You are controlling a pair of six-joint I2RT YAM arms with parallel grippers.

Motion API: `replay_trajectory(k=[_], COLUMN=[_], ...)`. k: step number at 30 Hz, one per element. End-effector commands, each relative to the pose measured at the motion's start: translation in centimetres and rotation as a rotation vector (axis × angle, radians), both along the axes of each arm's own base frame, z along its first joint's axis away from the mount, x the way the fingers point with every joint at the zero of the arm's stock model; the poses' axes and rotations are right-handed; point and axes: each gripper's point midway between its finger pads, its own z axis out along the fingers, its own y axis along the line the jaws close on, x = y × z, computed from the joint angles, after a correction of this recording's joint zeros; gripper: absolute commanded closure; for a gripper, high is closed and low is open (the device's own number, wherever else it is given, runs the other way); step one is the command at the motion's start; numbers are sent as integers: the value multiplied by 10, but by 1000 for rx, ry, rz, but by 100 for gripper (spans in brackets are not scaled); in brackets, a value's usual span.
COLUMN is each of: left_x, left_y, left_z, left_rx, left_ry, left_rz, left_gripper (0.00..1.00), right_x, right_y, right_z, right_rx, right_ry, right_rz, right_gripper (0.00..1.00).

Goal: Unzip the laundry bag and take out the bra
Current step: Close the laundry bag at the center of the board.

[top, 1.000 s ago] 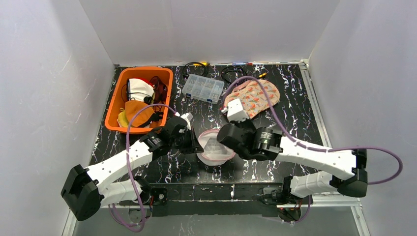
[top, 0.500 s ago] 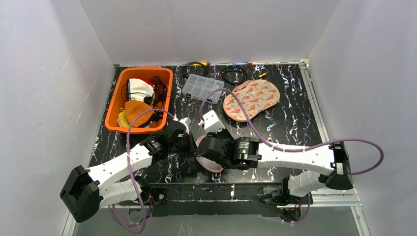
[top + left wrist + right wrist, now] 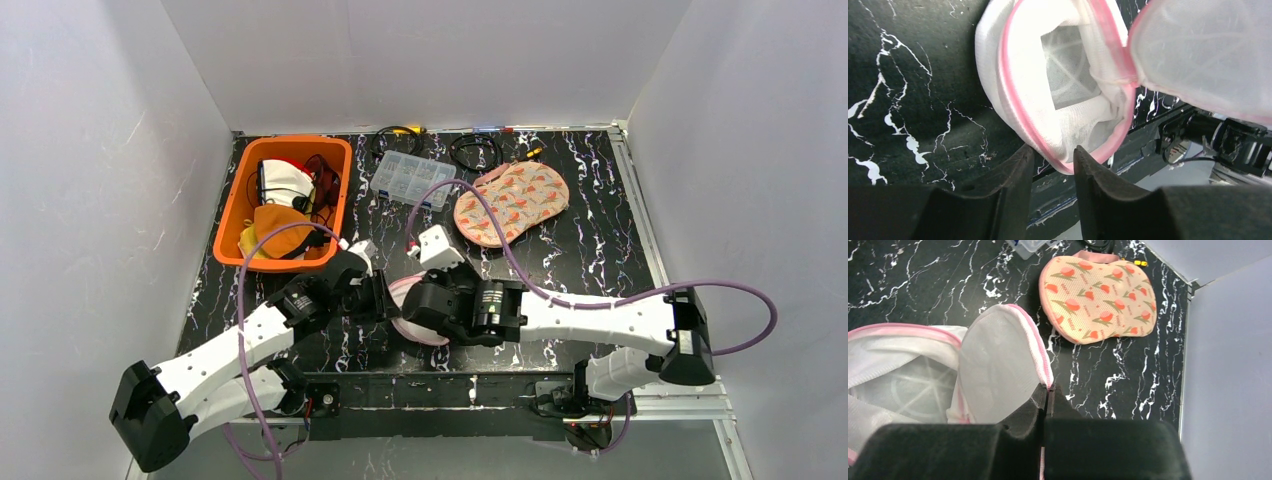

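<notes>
Swinging left, your right gripper (image 3: 1047, 389), clamped on the flap (image 3: 998, 365), has peeled it back while your left gripper (image 3: 1054, 156) opens beside the bag (image 3: 990, 65) rim.

This was a robotics lab cell, not a home. Plain white panels (image 3: 430, 60) boxed in a black marbled table (image 3: 590, 250) on three sides, with an aluminium rail (image 3: 640, 215) down its right edge. The left arm (image 3: 225, 350) and right arm (image 3: 600, 315) were bolted at the bottom of the frame, looped with purple cables (image 3: 758, 292). At upper left sat an orange bin (image 3: 295, 140) of mixed props. Beside it, a clear parts organizer (image 3: 412, 178) and coiled wires (image 3: 475, 150) lay near the top edge.
</notes>
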Motion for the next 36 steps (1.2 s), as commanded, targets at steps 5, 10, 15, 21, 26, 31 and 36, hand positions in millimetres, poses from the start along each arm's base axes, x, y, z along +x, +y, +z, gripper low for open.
replay_trajectory(k=[5, 10, 15, 21, 26, 31, 36], left_x=[28, 39, 32, 4, -12, -15, -9], left_y=[13, 18, 13, 9, 16, 17, 11], left_z=[22, 16, 5, -11, -32, -40, -37], left_rx=[130, 218, 226, 142, 123, 97, 88], left_ry=[-114, -124, -66, 22, 74, 88, 73], left_rz=[39, 40, 8, -33, -19, 5, 13], left_gripper=[46, 41, 41, 40, 43, 51, 82], right_x=[3, 4, 5, 5, 4, 3, 2], right_y=[-20, -23, -26, -31, -32, -33, -35], right_z=[25, 29, 36, 37, 34, 33, 35], right_rx=[3, 2, 6, 10, 24, 33, 44], right_ry=[-66, -75, -90, -97, -88, -82, -80], right_rz=[-36, -41, -50, -60, -59, -59, -60], right_gripper=[99, 99, 99, 99, 99, 99, 99])
